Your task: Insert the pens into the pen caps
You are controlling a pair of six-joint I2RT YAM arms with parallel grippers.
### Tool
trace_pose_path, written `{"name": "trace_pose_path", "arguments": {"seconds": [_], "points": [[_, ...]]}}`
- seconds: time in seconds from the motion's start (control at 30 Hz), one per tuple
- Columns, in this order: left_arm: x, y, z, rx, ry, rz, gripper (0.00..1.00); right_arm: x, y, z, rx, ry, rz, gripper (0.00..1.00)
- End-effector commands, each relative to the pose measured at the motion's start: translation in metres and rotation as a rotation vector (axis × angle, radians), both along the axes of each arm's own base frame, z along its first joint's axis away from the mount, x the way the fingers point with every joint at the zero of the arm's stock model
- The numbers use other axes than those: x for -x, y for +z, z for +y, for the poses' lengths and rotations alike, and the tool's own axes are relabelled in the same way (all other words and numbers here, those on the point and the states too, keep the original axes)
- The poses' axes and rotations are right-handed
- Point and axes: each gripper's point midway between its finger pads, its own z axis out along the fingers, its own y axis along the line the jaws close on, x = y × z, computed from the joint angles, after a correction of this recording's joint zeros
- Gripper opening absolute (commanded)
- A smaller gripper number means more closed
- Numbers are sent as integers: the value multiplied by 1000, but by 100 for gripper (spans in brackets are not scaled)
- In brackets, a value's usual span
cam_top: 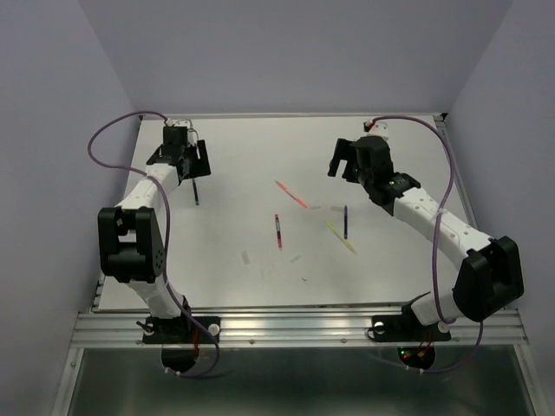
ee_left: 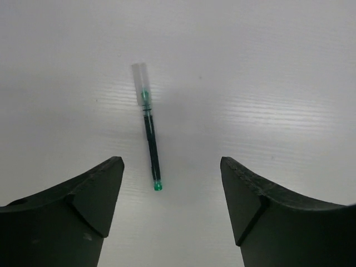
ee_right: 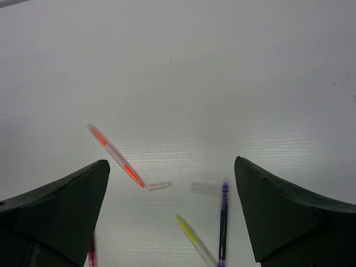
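A dark green-black pen [ee_left: 151,146] lies on the white table with its tip inside a pale translucent cap [ee_left: 140,83]; it also shows in the top view [cam_top: 197,192]. My left gripper [ee_left: 171,167] is open and empty above it [cam_top: 186,165]. My right gripper [ee_right: 172,164] is open and empty, raised over the table's far right [cam_top: 345,165]. Below it lie an orange-pink pen [ee_right: 115,156], a dark blue pen [ee_right: 223,222], a yellow pen [ee_right: 192,233] and a red pen [ee_right: 92,253]. Two loose caps [ee_right: 158,186] [ee_right: 204,189] lie between them.
In the top view the red pen [cam_top: 277,230] lies mid-table, with faint caps [cam_top: 246,257] [cam_top: 296,257] nearer the front. Purple cables loop off both arms. Walls close in the left, right and back.
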Motion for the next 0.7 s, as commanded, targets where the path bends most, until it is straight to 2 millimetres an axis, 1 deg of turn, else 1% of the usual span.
{"name": "trace_pose_path", "arguments": {"seconds": [0.0, 0.03, 0.07, 0.1, 0.13, 0.17, 0.2, 0.23, 0.27, 0.3, 0.33, 0.37, 0.4, 0.43, 0.47, 0.5, 0.53, 0.57, 0.6, 0.63, 0.67], "points": [[2, 61, -55, 0, -249, -202, 88, 2, 19, -3, 7, 30, -48, 100], [5, 76, -66, -63, -338, -249, 92, 3, 22, -3, 18, 41, -57, 100], [8, 84, -79, -96, -400, -274, 92, 3, 23, -3, 26, 52, -59, 100], [16, 96, -109, -120, -511, -314, 92, 5, 27, -3, 38, 64, -68, 100], [18, 103, -122, -206, -630, -355, 94, 6, 30, -4, 37, 65, -74, 100], [22, 109, -135, -239, -704, -381, 95, 8, 33, -4, 36, 68, -81, 100], [26, 119, -146, -265, -773, -416, 95, 11, 38, -4, 32, 76, -87, 100], [31, 131, -167, -253, -886, -465, 95, 13, 39, -4, 27, 79, -88, 100], [34, 136, -174, -296, -985, -490, 95, 14, 40, -4, 23, 84, -87, 100], [40, 142, -190, -259, -1080, -527, 96, 18, 38, -4, 26, 87, -69, 100], [42, 149, -198, -247, -1136, -552, 96, 19, 35, -5, 22, 84, -57, 100], [42, 165, -207, -237, -1191, -595, 98, 18, 35, -9, 24, 71, -49, 100], [46, 171, -217, -258, -1288, -628, 98, 19, 32, -10, 30, 70, -37, 100], [51, 164, -232, -224, -1395, -621, 98, 21, 30, -12, 41, 60, -13, 100], [62, 172, -241, -229, -1472, -591, 98, 22, 30, -13, 45, 59, -5, 100], [60, 158, -247, -295, -1568, -572, 98, 25, 27, -15, 58, 59, 11, 100], [62, 164, -250, -335, -1621, -568, 98, 25, 28, -21, 65, 39, 14, 100], [75, 144, -246, -337, -1689, -482, 98, 27, 30, -22, 65, 39, 12, 100], [76, 133, -247, -384, -1766, -476, 98, 30, 28, -24, 74, 41, 28, 100], [85, 117, -243, -379, -1816, -426, 98, 30, 31, -28, 74, 34, 27, 100], [88, 108, -241, -390, -1853, -409, 98, 31, 31, -28, 80, 37, 34, 100]]}}
